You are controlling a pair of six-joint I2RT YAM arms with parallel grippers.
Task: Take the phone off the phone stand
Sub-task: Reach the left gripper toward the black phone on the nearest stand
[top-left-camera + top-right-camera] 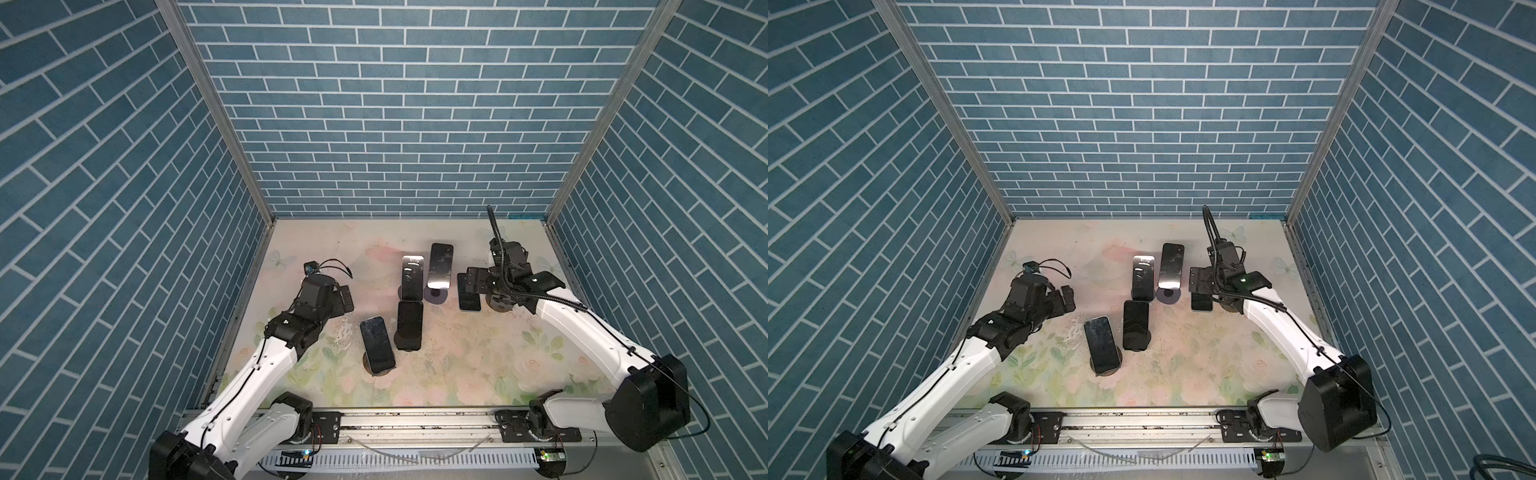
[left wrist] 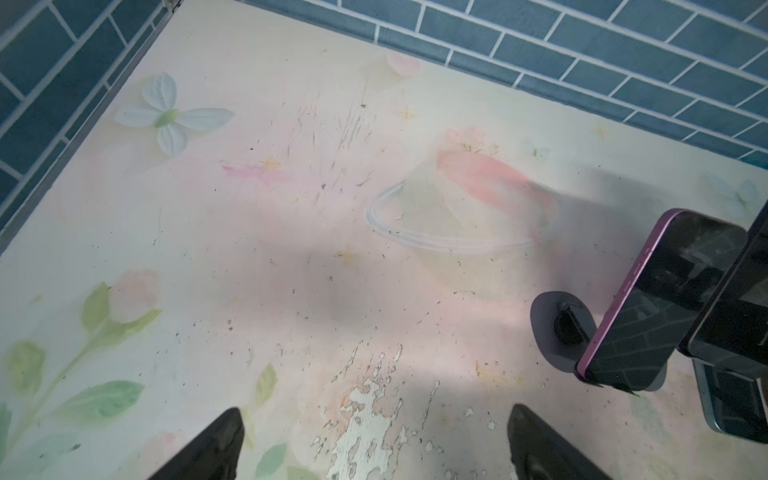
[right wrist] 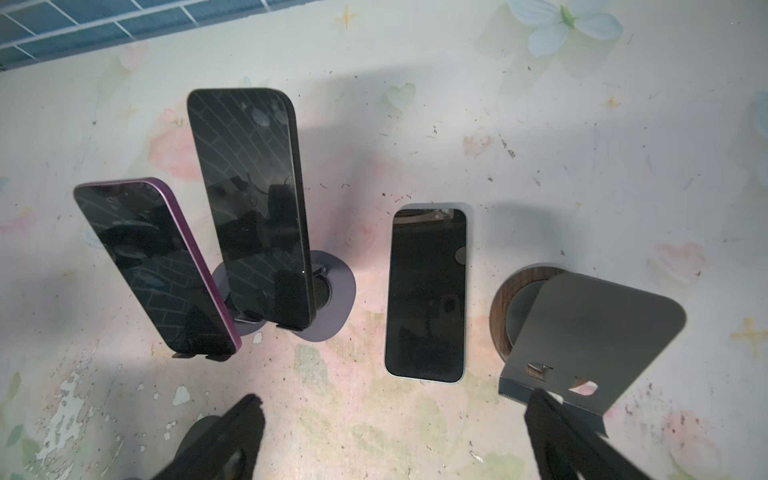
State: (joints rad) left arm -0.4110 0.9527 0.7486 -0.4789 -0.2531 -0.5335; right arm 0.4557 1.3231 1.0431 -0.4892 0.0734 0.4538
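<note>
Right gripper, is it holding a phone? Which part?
No, nothing is held. The right gripper is open, and the phone lies flat on the table beside the empty stand. The left gripper is open too.

Blue brick-patterned panels with pale mortar lines close the cell on three sides: a back wall (image 1: 407,124) at 12 o'clock and side walls (image 1: 104,208) at 9 and 3 o'clock. Bare metal posts (image 1: 216,112) run up the two far corners. The bench (image 1: 457,365) wears a pale floral print with a white butterfly (image 2: 172,114), and one patch (image 2: 365,419) is flaked. A metal rail (image 1: 415,419) edges it at 6 o'clock. The light is soft and the shadows are blurred.
</note>
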